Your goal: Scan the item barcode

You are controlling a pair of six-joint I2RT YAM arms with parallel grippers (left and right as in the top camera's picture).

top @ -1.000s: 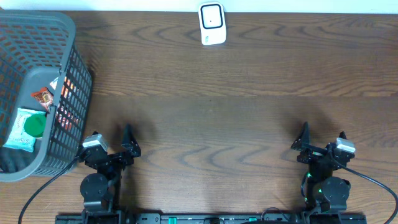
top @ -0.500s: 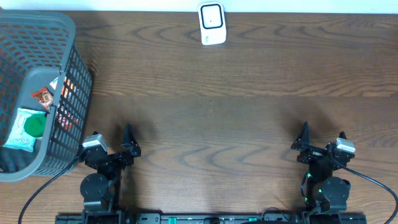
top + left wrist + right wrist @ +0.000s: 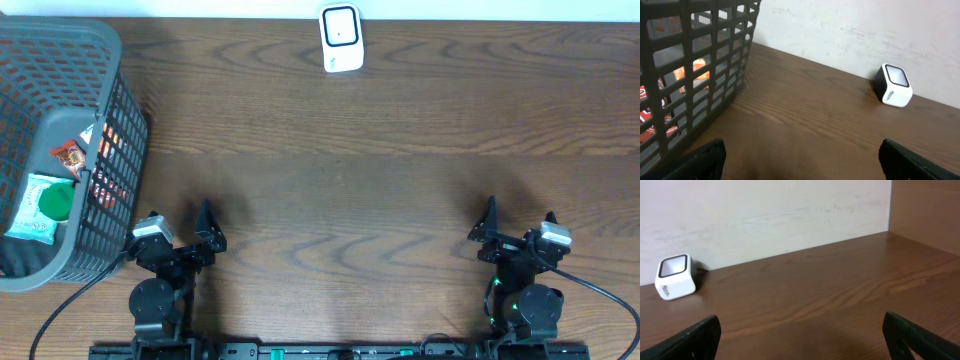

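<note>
- Packets lie inside the grey mesh basket point(image 3: 122, 140) at the table's left edge: a green-and-white packet point(image 3: 40, 205) and, beyond it, an orange-red packet point(image 3: 68, 155). Nothing touches either.
- More red-orange packaging shows through the basket wall; what kind cannot be told.
- Barcode scanner point(image 3: 341, 38), white with a dark window, stands at the far edge of the wooden table point(image 3: 380, 180), by the wall and well apart from the basket.
- Left gripper point(image 3: 800, 155) is held above the table at the near edge, just right of the basket. Fingers point(image 3: 705, 160) spread wide, holding nothing.
- Right gripper point(image 3: 800, 330) sits at the near right, likewise spread wide, with bare tabletop between its fingers point(image 3: 910, 335).
</note>
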